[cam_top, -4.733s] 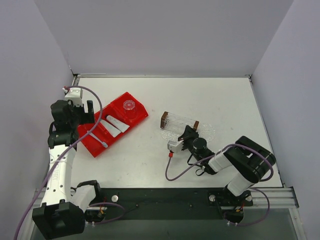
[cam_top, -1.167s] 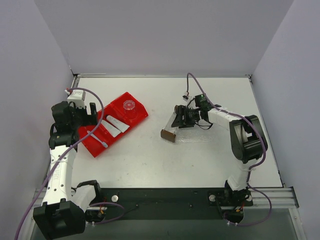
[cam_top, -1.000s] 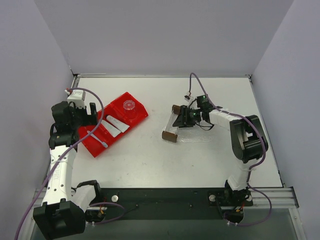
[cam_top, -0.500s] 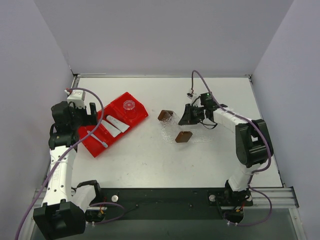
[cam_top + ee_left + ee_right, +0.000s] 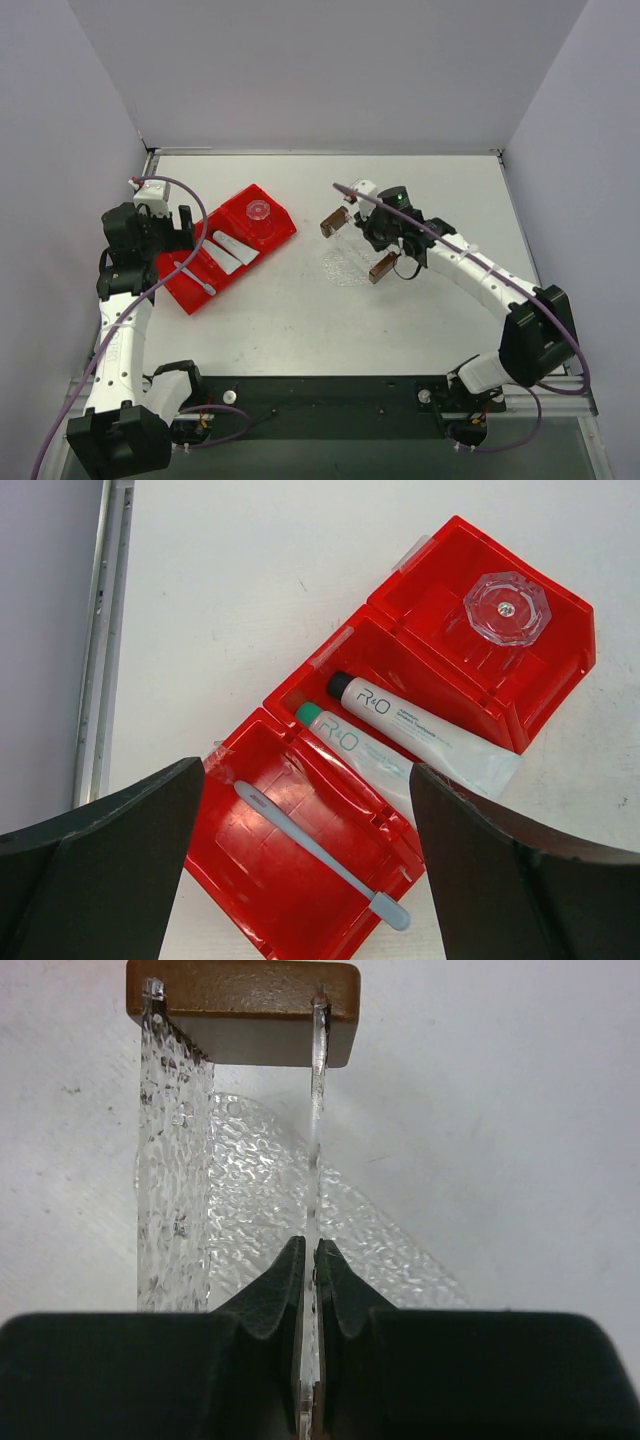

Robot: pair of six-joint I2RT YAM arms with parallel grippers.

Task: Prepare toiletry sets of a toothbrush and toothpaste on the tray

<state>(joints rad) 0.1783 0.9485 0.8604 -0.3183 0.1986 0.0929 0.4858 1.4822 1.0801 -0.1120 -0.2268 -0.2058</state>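
Note:
The pale blue toothbrush (image 5: pixel 320 855) lies in the near compartment of the red bin (image 5: pixel 250 900); it also shows in the top view (image 5: pixel 197 280). Two pale toothpaste tubes (image 5: pixel 425 735) (image 5: pixel 360 752) lie side by side in the middle compartment. My left gripper (image 5: pixel 305 772) is open and empty, hovering above the bin (image 5: pixel 180 225). My right gripper (image 5: pixel 310 1255) is shut on one thin wall of the clear rack with brown ends (image 5: pixel 243 1010) and holds it above the clear textured tray (image 5: pixel 260 1190). In the top view the tray (image 5: pixel 345 268) lies mid-table under the rack (image 5: pixel 335 222).
A clear faceted lid (image 5: pixel 505 608) sits in the far compartment of the red bin (image 5: pixel 270 235). The table's left rail (image 5: pixel 105 630) runs beside the bin. The right arm (image 5: pixel 470 275) stretches across the right half of the table.
My right gripper has raised and turned the clear rack; its brown ends have shifted up and to the right, uncovering the tray. The left arm has not moved.

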